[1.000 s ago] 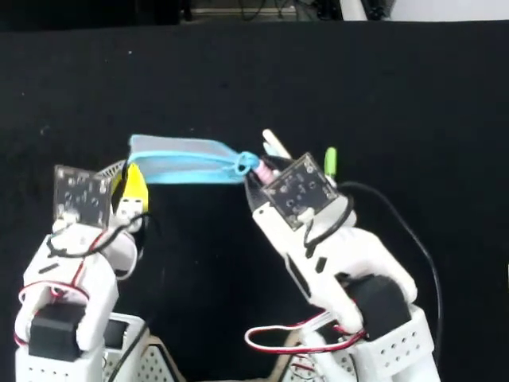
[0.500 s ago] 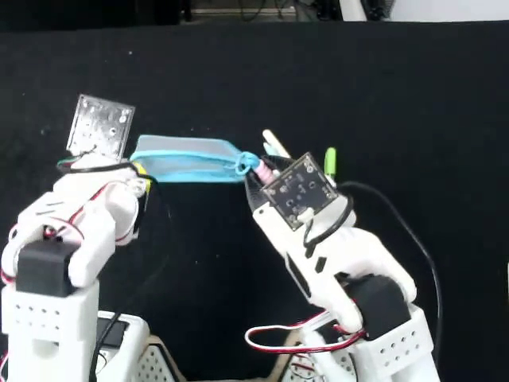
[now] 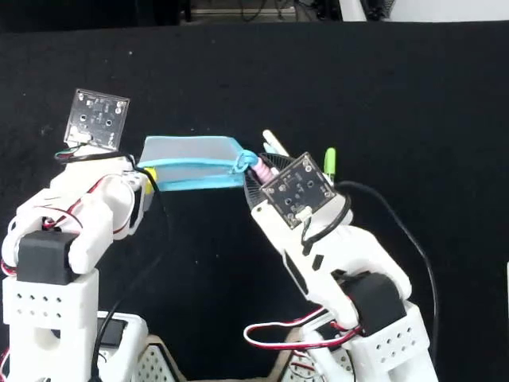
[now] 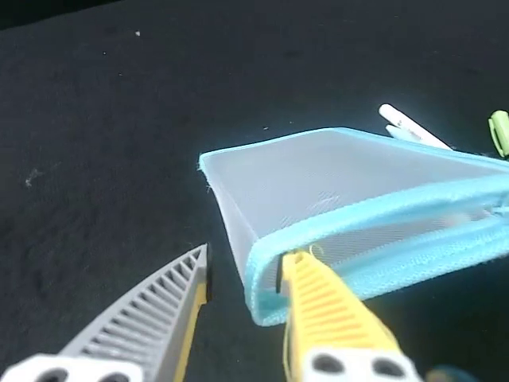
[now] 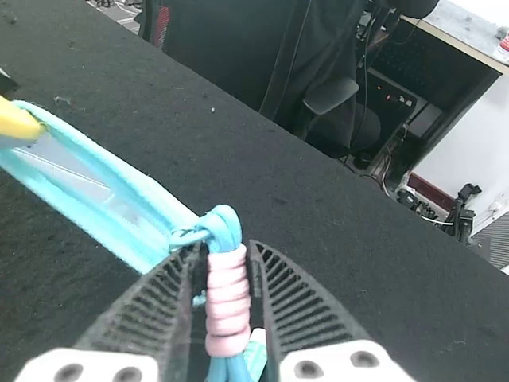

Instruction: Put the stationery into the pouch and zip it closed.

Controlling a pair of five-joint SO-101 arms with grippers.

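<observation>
The translucent pouch with cyan trim is held up above the table, its mesh side and zip edge in both wrist views. My left gripper is open at the pouch's left end: the yellow finger rests at the zip edge and the grey finger stands apart outside. My right gripper is shut on the pink zip pull at the pouch's right end. A white pen and a green marker lie on the table just beyond it.
A black cloth covers the table, with open room behind and to the right of the pouch. The right arm's cable loops over the cloth at the right. A dark chair and a desk stand beyond the table's far edge.
The left arm turned its gripper and opened it at the pouch's left end. The pouch shifted slightly to the right. The right arm kept still, holding the zip pull.
</observation>
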